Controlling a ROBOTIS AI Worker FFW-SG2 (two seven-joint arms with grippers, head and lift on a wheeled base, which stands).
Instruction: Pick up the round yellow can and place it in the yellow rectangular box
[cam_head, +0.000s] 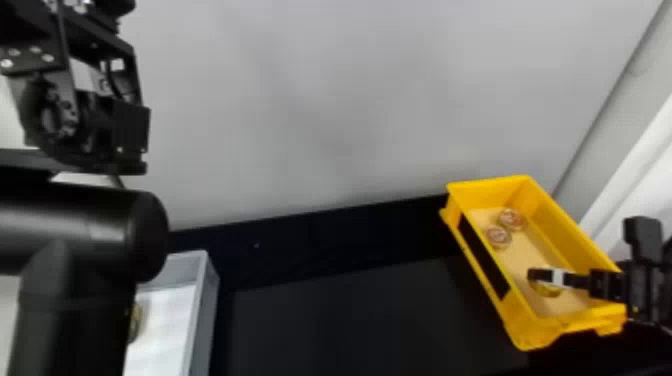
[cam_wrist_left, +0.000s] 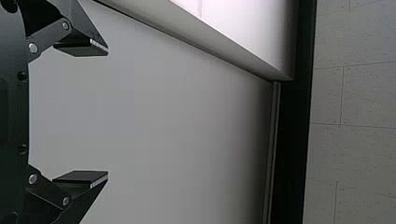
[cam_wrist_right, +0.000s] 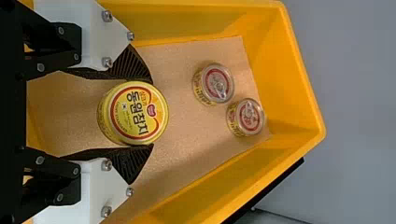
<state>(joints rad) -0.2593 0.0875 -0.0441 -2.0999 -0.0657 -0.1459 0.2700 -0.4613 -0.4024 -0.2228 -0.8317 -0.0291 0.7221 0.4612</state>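
Though it's half-open, the right pincer (cam_head: 539, 276) grips the yellow can (cam_wrist_right: 138, 113)

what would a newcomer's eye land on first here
Probably the bright yellow box at the head view's right, with the round yellow can inside it, between the fingers of the right gripper. Then the bulky black left arm at the head view's left edge.

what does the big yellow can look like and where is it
The can is squat, round and metal-looking, its yellow top marked with a red ring, dark lettering and a small red emblem. It sits upright, top up, inside the yellow box, pinched at opposite sides by the right gripper. Whether its base touches the floor is unclear.
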